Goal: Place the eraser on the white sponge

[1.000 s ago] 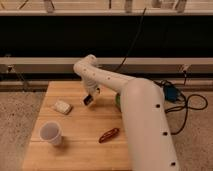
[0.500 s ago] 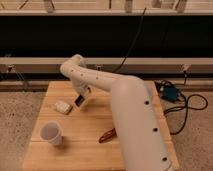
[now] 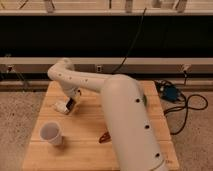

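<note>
My gripper [image 3: 70, 103] hangs at the left side of the wooden table [image 3: 60, 157], at the end of the white arm that reaches in from the lower right. It is shut on the eraser [image 3: 70, 105], a small dark slab between the fingers. The white sponge [image 3: 61, 106] lies on the table directly beside and partly under the gripper, on its left. The eraser sits at the sponge's right edge; I cannot tell whether they touch.
A white paper cup [image 3: 51, 133] stands near the table's front left corner. A reddish-brown elongated object [image 3: 104, 137] lies by the arm's lower part. A blue box with cables [image 3: 170, 93] sits on the floor to the right.
The gripper with the eraser has swung left across the table, from near the middle to the sponge.
</note>
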Tool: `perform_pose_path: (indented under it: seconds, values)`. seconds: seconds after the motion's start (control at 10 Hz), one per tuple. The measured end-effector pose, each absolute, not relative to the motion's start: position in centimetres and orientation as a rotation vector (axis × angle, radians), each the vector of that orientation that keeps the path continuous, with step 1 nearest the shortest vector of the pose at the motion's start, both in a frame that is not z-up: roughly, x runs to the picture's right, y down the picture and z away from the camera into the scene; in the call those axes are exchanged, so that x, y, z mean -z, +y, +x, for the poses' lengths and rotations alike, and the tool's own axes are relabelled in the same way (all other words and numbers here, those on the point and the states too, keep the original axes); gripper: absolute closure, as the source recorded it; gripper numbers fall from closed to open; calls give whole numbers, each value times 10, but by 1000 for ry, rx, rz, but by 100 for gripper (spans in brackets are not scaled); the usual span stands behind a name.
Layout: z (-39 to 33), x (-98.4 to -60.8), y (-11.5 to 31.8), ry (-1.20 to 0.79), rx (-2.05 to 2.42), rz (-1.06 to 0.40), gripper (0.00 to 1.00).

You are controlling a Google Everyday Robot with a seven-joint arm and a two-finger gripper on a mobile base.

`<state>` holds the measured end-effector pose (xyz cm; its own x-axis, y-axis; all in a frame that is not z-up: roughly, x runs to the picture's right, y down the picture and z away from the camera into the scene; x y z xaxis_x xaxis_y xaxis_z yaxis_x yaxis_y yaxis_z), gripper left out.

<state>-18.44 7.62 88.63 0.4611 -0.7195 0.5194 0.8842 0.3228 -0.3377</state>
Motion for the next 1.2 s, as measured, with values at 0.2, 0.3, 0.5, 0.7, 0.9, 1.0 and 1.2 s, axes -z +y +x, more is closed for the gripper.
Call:
perform_pose_path:
  seconds: [0.2,0.3,0.5,0.7,0.9,1.0,1.2]
  values:
    - [-198,-882,78,-311,1110,-628,100]
    - [-211,-878,79,-327,1129,-619,100]
    - [-212,-874,75,-317,1145,-607,100]
    - [-215,-872,75,-315,1164,-599,97]
    - [-203,-868,74,-313,1158,-596,78]
    - [-192,-866,74,-310,1156,-595,68]
    - [-191,-864,75,-311,1163,-583,47]
